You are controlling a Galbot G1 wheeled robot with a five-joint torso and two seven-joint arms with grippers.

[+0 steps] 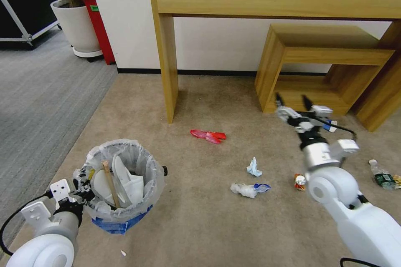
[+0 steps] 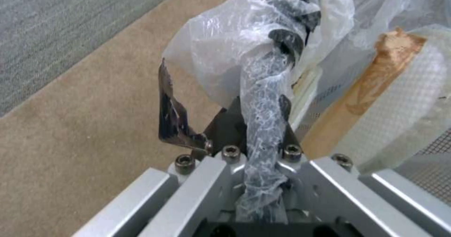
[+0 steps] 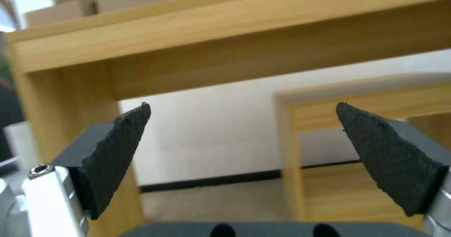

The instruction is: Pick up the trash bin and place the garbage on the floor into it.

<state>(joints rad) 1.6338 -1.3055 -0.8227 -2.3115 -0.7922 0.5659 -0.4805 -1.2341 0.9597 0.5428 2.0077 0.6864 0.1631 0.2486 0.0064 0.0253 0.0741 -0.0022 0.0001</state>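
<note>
Your left gripper (image 2: 263, 99) clenches the bin (image 1: 121, 183) rim, your right gripper (image 1: 294, 104) hangs released above tissues (image 1: 249, 189), can (image 1: 299, 182), wrapper (image 1: 208, 135), near the tables (image 1: 275, 0).

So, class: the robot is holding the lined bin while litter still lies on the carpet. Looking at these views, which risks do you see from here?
1. The left gripper is clamped on the trash bin at its rim through crinkly plastic liner; the film might slip or tear, dropping the bin.
2. The wooden stick and a slipper stand above the rim and could tip out.
3. The right gripper, jaws open, hovers near the low shelf, so a swing could strike it.
</note>
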